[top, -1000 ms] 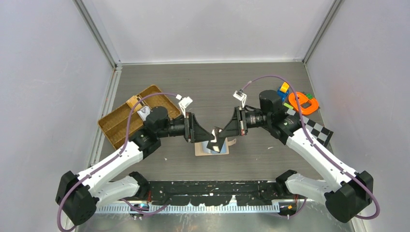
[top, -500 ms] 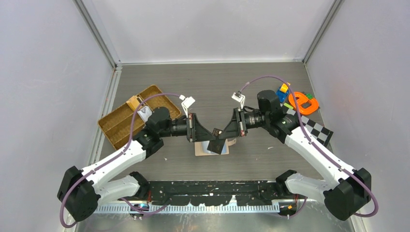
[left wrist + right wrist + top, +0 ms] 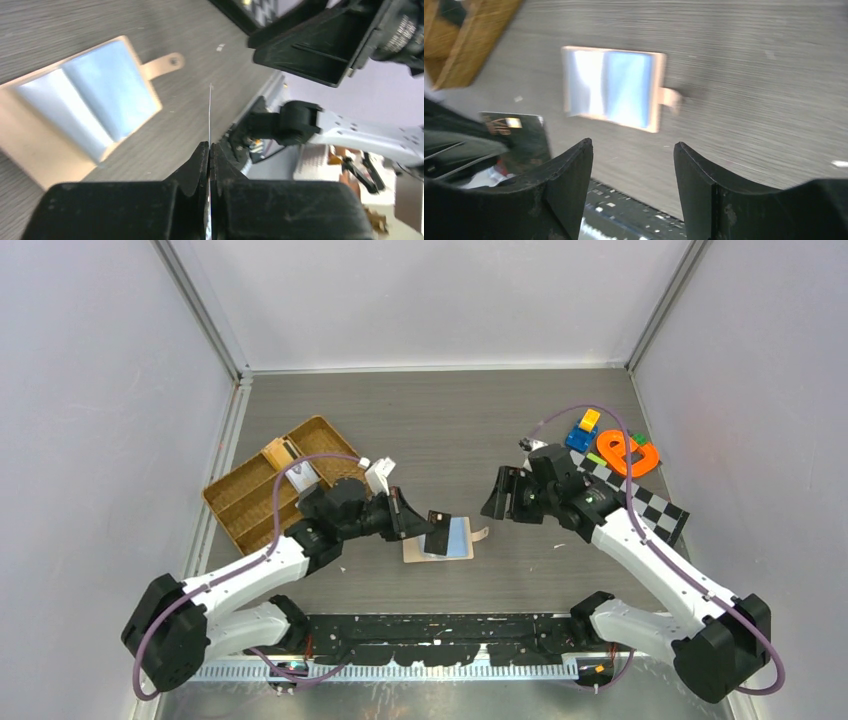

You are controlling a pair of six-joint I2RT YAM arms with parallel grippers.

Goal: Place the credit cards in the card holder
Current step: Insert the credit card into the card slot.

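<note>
thin dark glossy card (image 3: 437, 535) clamped in left claw (image 3: 210, 150); right claw (image 3: 633, 165) apart; flat peach holder (image 3: 460, 538) centre frame.

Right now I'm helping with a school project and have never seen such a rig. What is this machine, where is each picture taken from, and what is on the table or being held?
It is two robot arms bolted at the near edge of a grey table, each ending in a two-finger gripper. One picture looks down from above and behind them; the other two come from a camera on each wrist. On the table lie an open peach card holder, a wicker tray at the left, and colourful toy blocks and a checkerboard at the right. The left gripper is shut on a credit card, seen edge-on in its own camera. The right gripper is open and empty.
</note>
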